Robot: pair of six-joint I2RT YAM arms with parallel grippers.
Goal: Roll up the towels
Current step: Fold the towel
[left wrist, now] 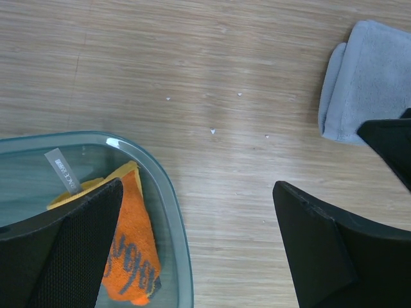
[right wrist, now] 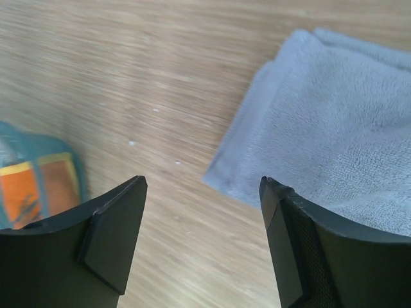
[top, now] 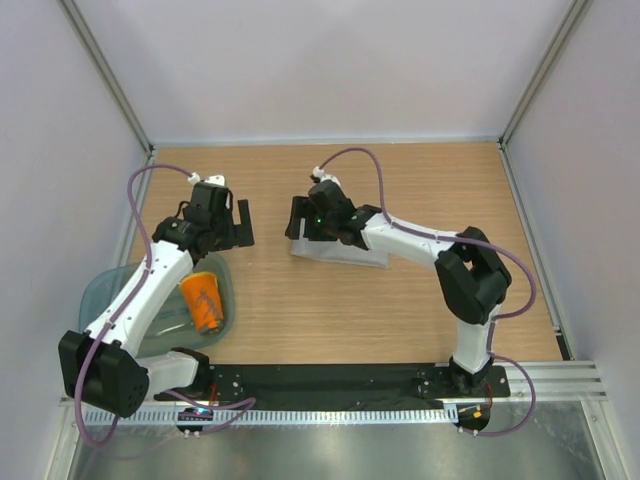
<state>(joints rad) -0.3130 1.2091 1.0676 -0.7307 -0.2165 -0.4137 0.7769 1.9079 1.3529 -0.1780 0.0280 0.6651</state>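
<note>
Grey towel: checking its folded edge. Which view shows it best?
Right wrist: the grey towel appears large, its layered edge clear. Left wrist catches only one end; in the top view the right arm covers much of it.

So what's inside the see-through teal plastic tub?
A small bright orange towel, bundled up. The white left arm covers part of the tub, so that bit is hidden.

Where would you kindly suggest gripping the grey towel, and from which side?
Probably its layered end edge, pinched from above on the side facing the tub: the grey towel lies flat and folded, and that edge sits under the open right hand.
</note>
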